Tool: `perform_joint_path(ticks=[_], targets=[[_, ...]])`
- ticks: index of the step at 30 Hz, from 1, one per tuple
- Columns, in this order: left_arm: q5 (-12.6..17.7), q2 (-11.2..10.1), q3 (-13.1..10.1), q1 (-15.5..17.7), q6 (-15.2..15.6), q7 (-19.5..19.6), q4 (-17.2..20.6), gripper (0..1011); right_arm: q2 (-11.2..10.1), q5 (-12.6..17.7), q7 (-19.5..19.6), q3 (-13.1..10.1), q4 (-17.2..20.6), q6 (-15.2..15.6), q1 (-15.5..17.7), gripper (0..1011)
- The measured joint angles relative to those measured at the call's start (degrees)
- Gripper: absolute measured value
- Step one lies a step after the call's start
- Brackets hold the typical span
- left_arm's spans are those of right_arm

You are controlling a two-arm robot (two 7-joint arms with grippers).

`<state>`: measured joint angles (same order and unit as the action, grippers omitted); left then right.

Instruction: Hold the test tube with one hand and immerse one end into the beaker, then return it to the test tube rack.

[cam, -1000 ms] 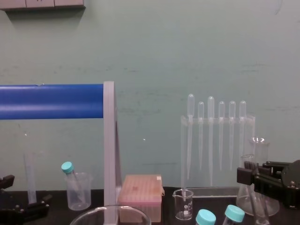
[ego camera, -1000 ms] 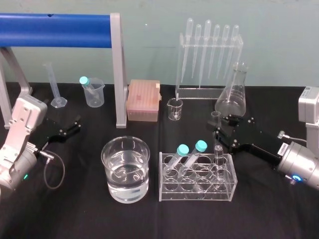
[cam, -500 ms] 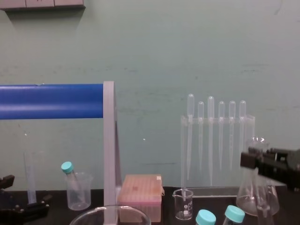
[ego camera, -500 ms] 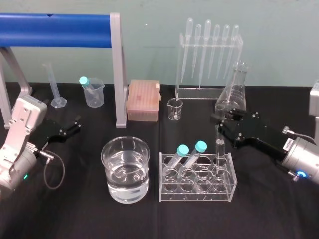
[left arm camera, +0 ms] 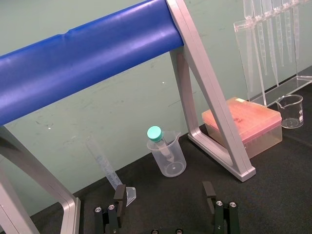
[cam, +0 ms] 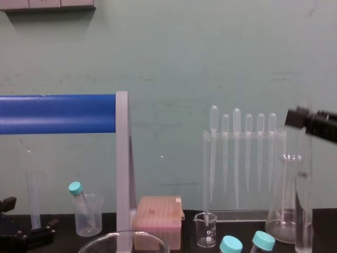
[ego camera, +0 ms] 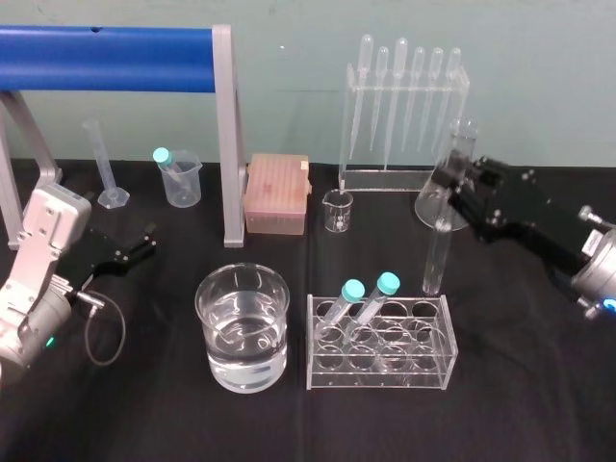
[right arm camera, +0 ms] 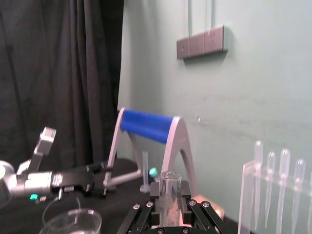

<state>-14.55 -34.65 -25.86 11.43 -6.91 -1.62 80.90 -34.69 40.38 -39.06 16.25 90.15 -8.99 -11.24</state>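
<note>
The fingers of the right gripper [ego camera: 456, 188] gripped the long clear glass test tube [ego camera: 438, 245], likely slick and brittle, near its mouth above the clear plastic rack [ego camera: 385, 375]; the left gripper [ego camera: 146, 241], well left of it, had fingers open.

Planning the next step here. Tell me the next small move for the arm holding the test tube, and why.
Probably carry it leftward until it hangs over the beaker. The right gripper grips the test tube upright, its lower end seemingly just clear of the test tube rack; the part-filled beaker stands left of the rack. The left gripper sits open, far left.
</note>
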Motion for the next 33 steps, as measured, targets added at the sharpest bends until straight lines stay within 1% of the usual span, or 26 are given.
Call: perform_joint_path(ticks=[4,7,8,15,19,21,33], targets=[[0.0,0.0,0.0,0.0,0.0,0.0,0.0,1000,0.6,0.87,-0.27,-0.57,-0.44,-1.31,-0.66,242],[0.0,0.0,0.0,0.0,0.0,0.0,0.0,1000,1.75,0.91,-0.45,-0.54,-2.12,-2.69,-1.86,242],[0.0,0.0,0.0,0.0,0.0,0.0,0.0,1000,1.75,0.91,-0.45,-0.54,-2.12,-2.69,-1.86,242],[0.0,0.0,0.0,0.0,0.0,0.0,0.0,1000,3.89,-0.92,-1.0,0.82,-6.31,-4.72,-4.32,242],[0.0,0.0,0.0,0.0,0.0,0.0,0.0,1000,4.53,-2.13,-0.97,1.35,-7.84,-5.2,-5.03,242],[0.0,0.0,0.0,0.0,0.0,0.0,0.0,1000,4.71,-2.48,-0.86,1.45,-8.2,-5.31,-5.19,242],[0.0,0.0,0.0,0.0,0.0,0.0,0.0,1000,4.58,-2.18,-0.85,1.37,-7.92,-5.27,-5.09,242]])
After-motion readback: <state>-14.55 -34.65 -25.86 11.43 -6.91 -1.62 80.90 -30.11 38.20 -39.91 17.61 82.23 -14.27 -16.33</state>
